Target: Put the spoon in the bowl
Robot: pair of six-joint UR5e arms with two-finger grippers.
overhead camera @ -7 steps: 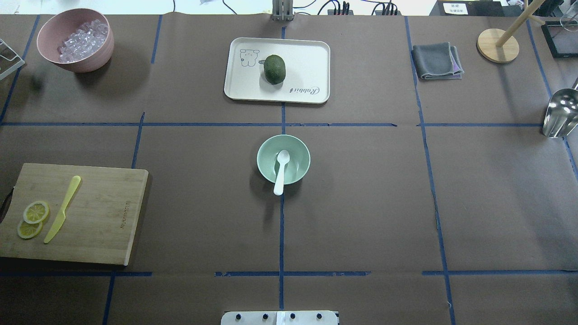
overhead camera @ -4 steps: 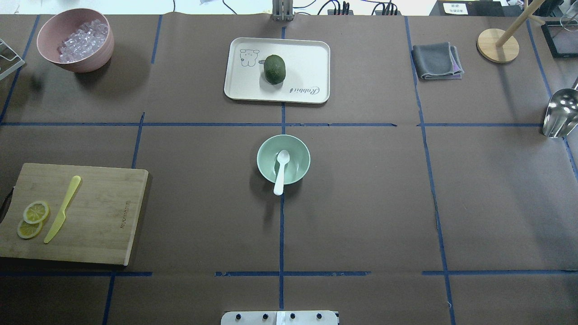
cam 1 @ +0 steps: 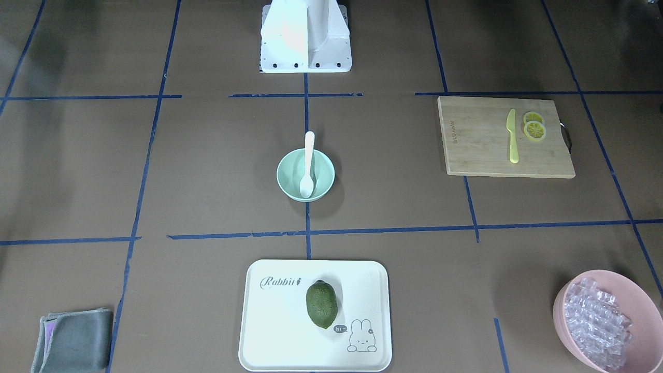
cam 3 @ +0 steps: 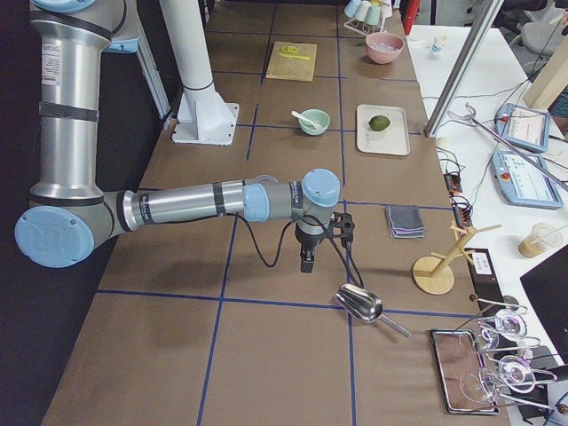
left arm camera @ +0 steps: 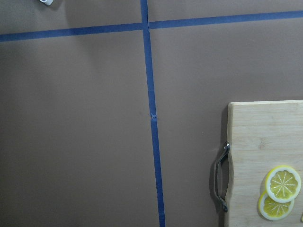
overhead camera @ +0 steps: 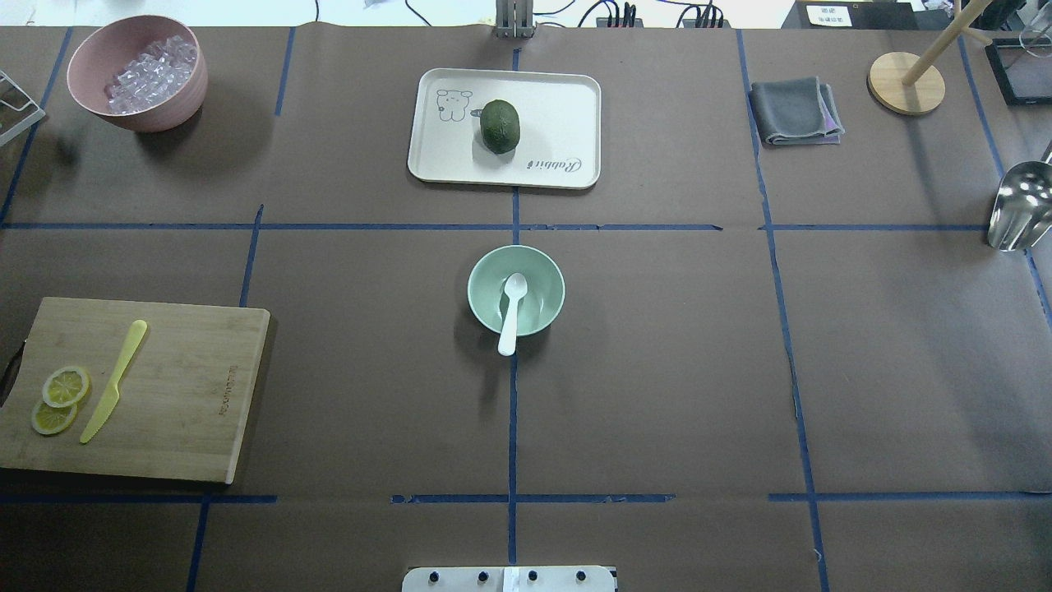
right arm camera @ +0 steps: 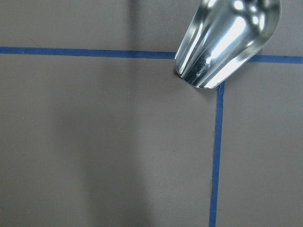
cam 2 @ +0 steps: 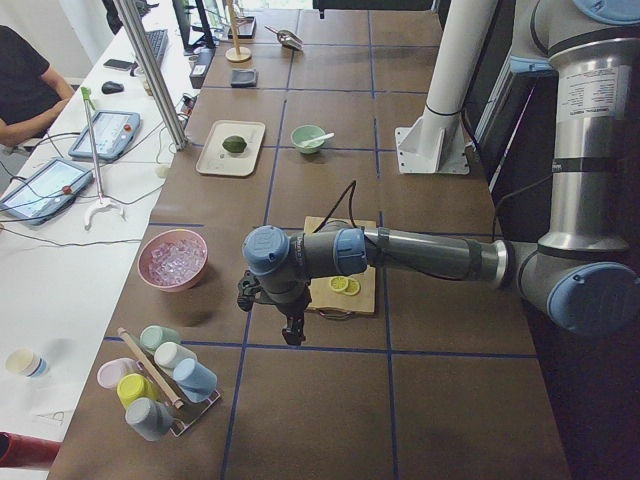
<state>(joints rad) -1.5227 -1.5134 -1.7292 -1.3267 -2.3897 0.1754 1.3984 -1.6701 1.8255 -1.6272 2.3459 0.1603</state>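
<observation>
Over the bowl [overhead camera: 544, 279] rim juts the light, stiff spoon [overhead camera: 511, 316]; I'd pinch its handle. Neither my left gripper [cam 2: 292, 332] nor my right gripper [cam 3: 306, 260] is clenched.

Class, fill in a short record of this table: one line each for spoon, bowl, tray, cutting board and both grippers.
spoon: white, scoop in the bowl, handle over the robot-side rim
bowl: mint green, mid-table
tray: holds one green fruit
cutting board: knife, two lemon slices
left gripper: by the board's handle end; open
right gripper: by the metal scoop; open
</observation>
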